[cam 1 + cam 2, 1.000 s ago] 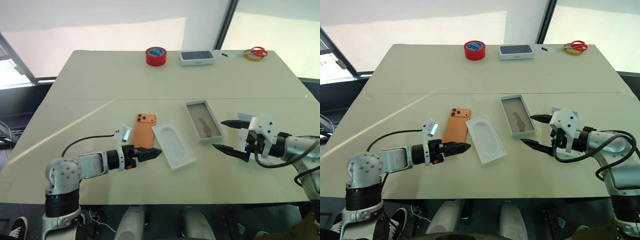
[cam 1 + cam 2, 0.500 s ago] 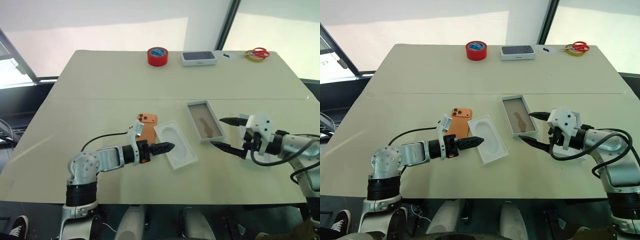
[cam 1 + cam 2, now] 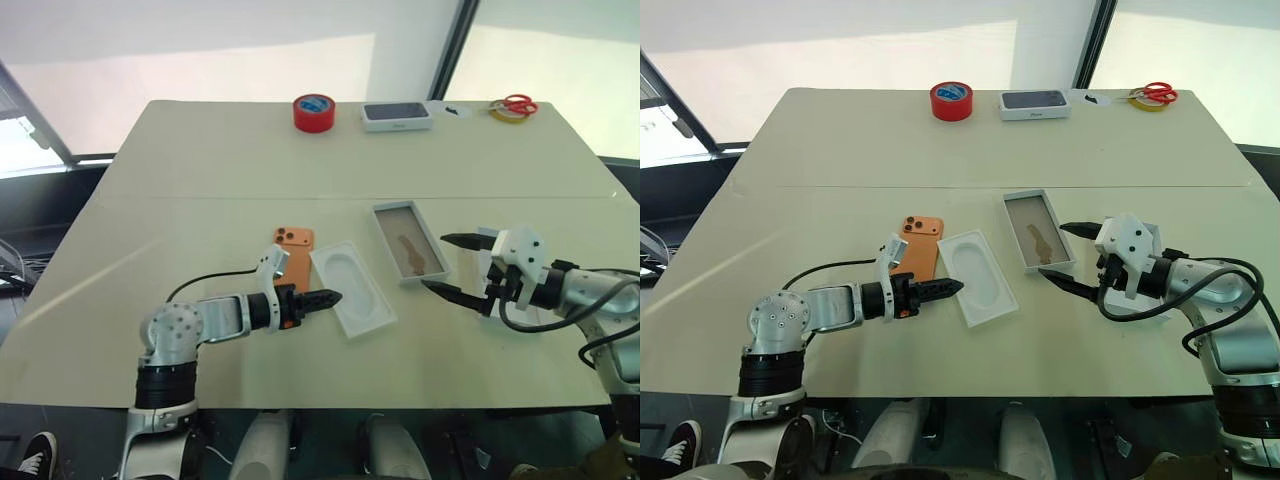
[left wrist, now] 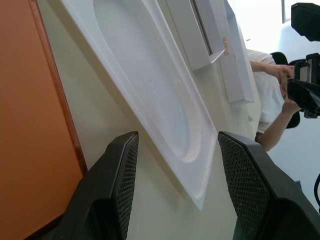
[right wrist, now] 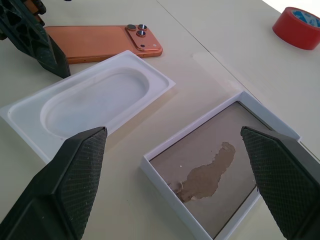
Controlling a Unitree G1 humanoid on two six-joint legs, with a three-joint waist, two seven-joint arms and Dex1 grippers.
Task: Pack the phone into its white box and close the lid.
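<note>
My left gripper [image 3: 328,297], fingers parted, straddles the insert's [image 3: 353,288] near corner beside the phone [image 3: 289,254], lying flat on the tabletop [image 3: 200,180]; the white box [image 3: 408,241] waits open; my right gripper [image 3: 452,266] hangs spread wide.

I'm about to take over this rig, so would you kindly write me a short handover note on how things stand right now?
Left claw: fingers apart, holding nothing, at the near corner of the white moulded insert, beside the phone.
Right claw: open, empty, by the white box.
The phone lies flat on the table, camera side up. The white box sits open with nothing in it. The lid lies to the right of the white box.
Done: nothing packed.
Left: put the phone in the white box, close the lid.
</note>
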